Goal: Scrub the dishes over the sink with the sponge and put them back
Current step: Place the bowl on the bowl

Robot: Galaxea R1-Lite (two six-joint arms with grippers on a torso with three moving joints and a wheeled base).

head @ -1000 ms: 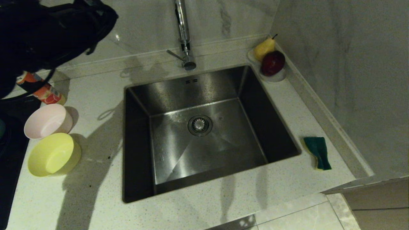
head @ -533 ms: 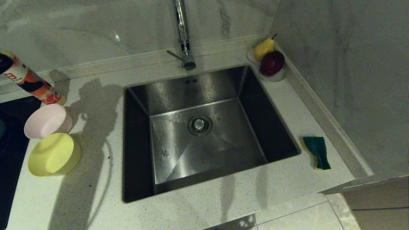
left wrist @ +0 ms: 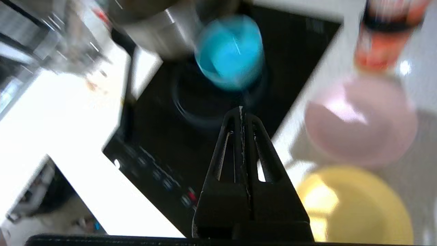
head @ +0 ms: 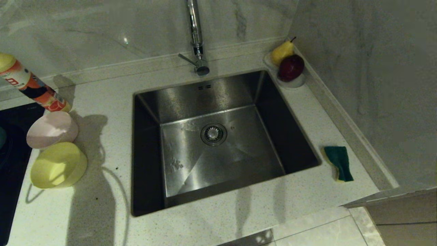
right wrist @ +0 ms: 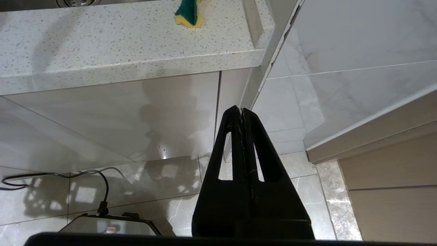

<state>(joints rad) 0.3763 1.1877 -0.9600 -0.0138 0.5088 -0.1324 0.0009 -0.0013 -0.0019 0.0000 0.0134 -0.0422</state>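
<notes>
The pink bowl (head: 52, 129) and the yellow bowl (head: 58, 165) stand side by side on the counter left of the sink (head: 239, 160). A light blue bowl (left wrist: 228, 51) rests on the black cooktop (left wrist: 164, 136). My left gripper (left wrist: 241, 109) hangs above the cooktop, shut and empty. It is a little short of the blue bowl, with the pink bowl (left wrist: 360, 123) and yellow bowl (left wrist: 355, 205) off to one side. The green-and-yellow sponge (head: 339, 163) lies on the counter right of the sink. My right gripper (right wrist: 240, 110) is parked just past the counter edge, shut, with the sponge (right wrist: 189, 13) away from it.
An orange-labelled bottle (head: 34, 89) stands behind the pink bowl. The chrome faucet (head: 196, 37) rises behind the sink. A white dish with a pear and a red apple (head: 290, 66) sits in the back right corner. A wall closes the right side.
The left arm, which filled the upper left of the head view a second ago, has swung out of it. Its shadow has slid down the counter beside the bowls. The bowls have not moved.
</notes>
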